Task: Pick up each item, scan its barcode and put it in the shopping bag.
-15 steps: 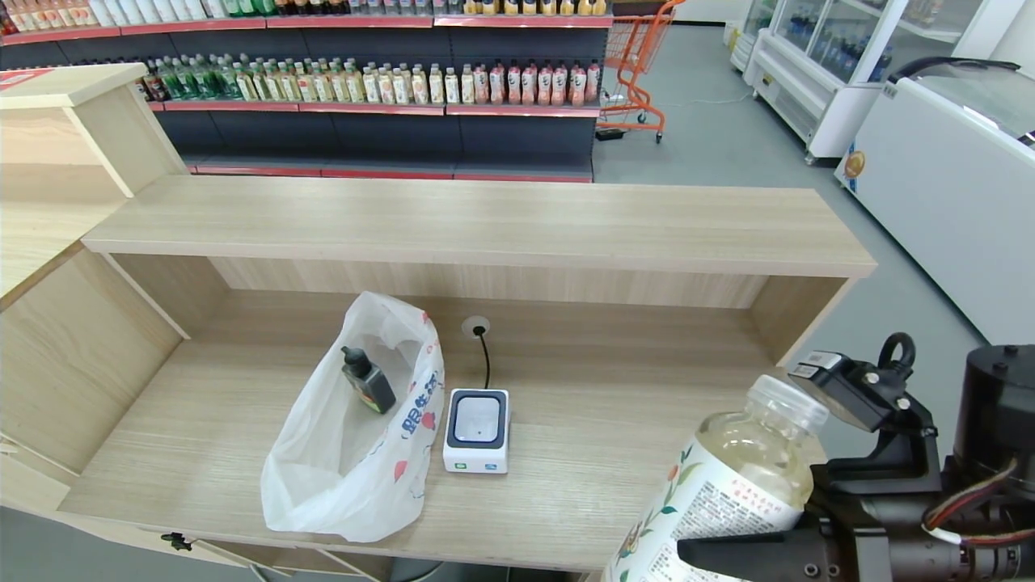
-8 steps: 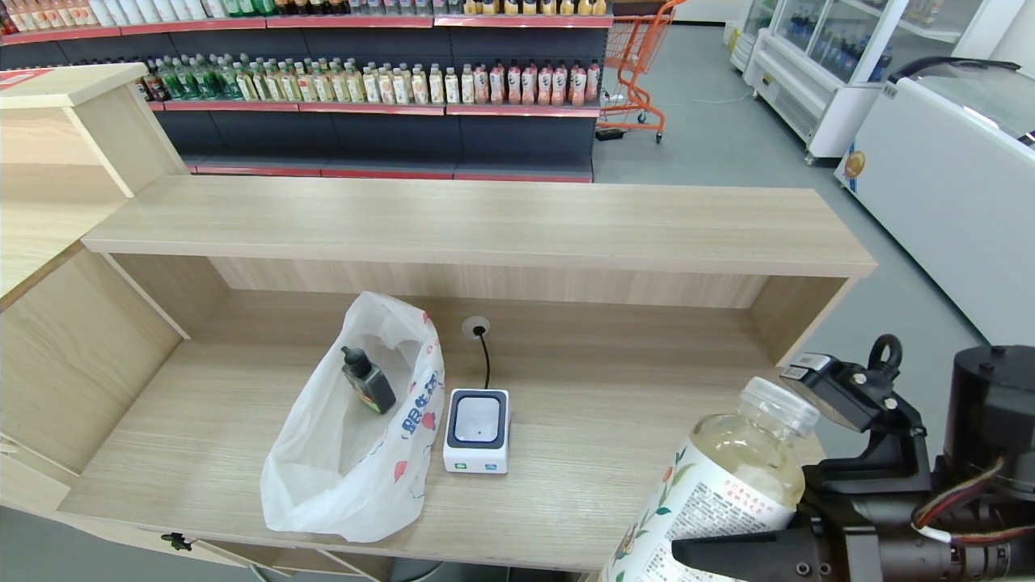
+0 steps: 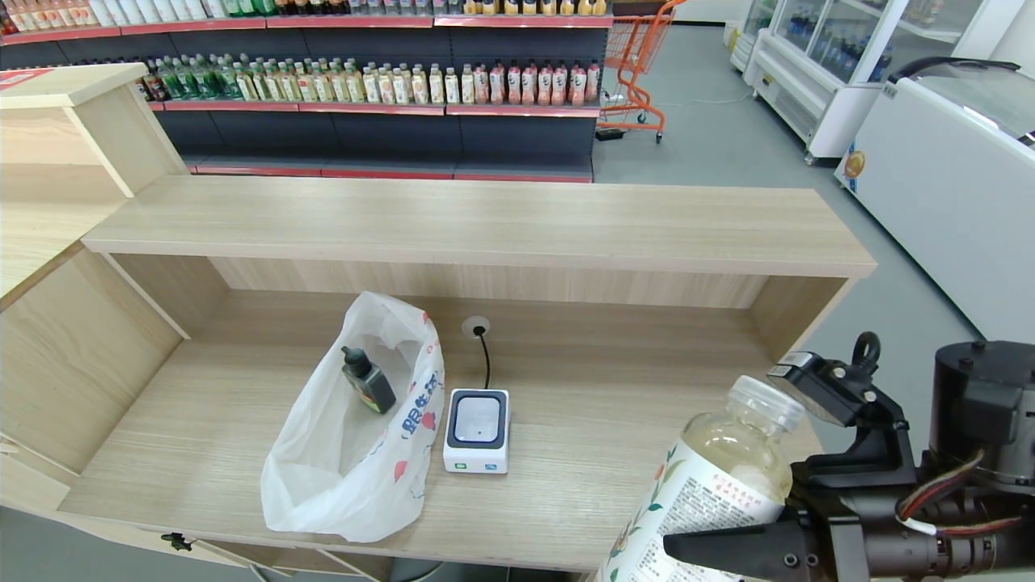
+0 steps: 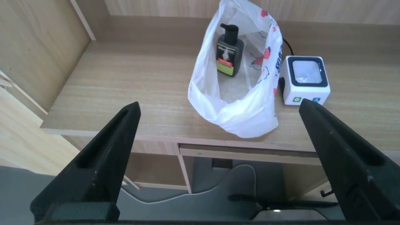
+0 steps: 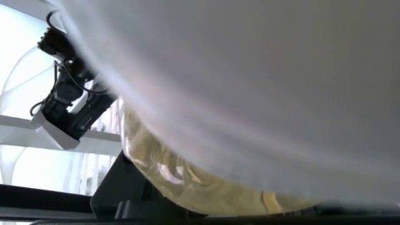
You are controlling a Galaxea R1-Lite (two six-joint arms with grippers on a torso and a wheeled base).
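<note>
a shop aisle ran behind the scene, with shelves of drink bottles [image 3: 364,81], an orange shopping cart [image 3: 643,56] and white chest freezers [image 3: 946,162] off to the right. in front stood a pale wood checkout counter [image 3: 606,404] with a raised ledge along its back.

a white plastic shopping bag [image 3: 340,477] lay on the counter left of centre, its mouth open upwards and its bottom reaching the front edge. a dark pump bottle [image 3: 368,380] lay tilted inside it. just beside the bag, on its right, sat a white barcode scanner [image 3: 477,430] with its window facing up. its black cable [image 3: 485,356] ran to a hole near the back wall.

over the near right corner of the counter, the right gripper [image 3: 711,537] was clamped round the upper body of a clear juice bottle [image 3: 720,485]. the bottle held pale liquid and was tipped with its cap up and away. it was well apart from the scanner.

the left gripper [image 4: 215,187] hung off the counter's front edge, facing the bag, its two dark fingers [image 4: 94,169] spread wide.
</note>
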